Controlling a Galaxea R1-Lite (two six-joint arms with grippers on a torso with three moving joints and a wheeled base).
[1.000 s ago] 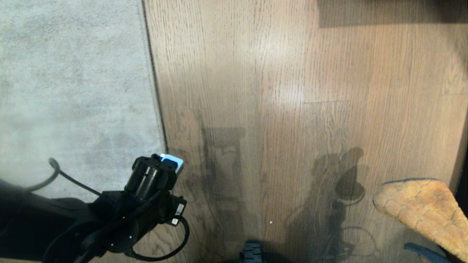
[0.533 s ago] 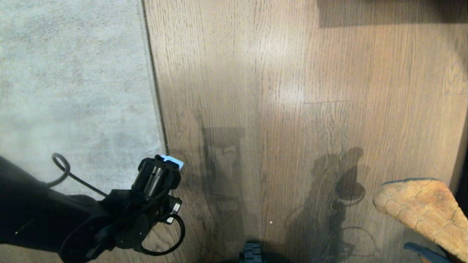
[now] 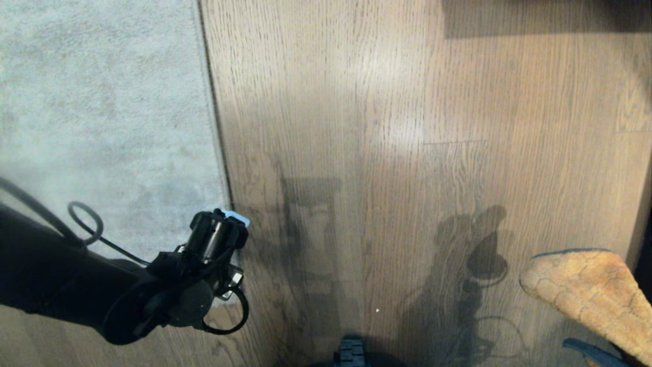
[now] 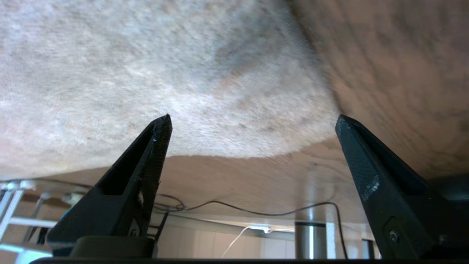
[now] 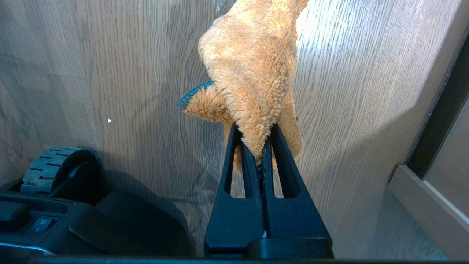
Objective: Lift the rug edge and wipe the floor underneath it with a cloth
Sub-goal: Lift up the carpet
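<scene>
The pale grey rug covers the left of the head view, and the rug edge [image 3: 214, 112] runs straight down the brown plank floor [image 3: 382, 153] to a near corner [image 4: 256, 110]. My left arm [image 3: 153, 300] reaches over that corner. The left gripper [image 4: 253, 117] is open wide, one fingertip [image 4: 163, 128] over the pile and the other fingertip [image 4: 346, 132] over bare wood, with nothing held. The rug lies flat. At the lower right, my right gripper [image 5: 256, 137] is shut on a fold of the orange fluffy cloth [image 5: 253, 62], which hangs above the floor [image 3: 586, 290].
The robot base's wheel [image 3: 351, 354] sits at the bottom centre, also in the right wrist view [image 5: 51, 165]. A low cabinet edge [image 5: 421, 198] borders the floor on the right. A thin black cable [image 4: 256, 212] and a metal post [image 4: 311, 234] lie beyond the rug corner.
My left forearm has swung higher in the head view and the wrist has turned slightly toward the rug corner. The cloth and the right side have not moved.
</scene>
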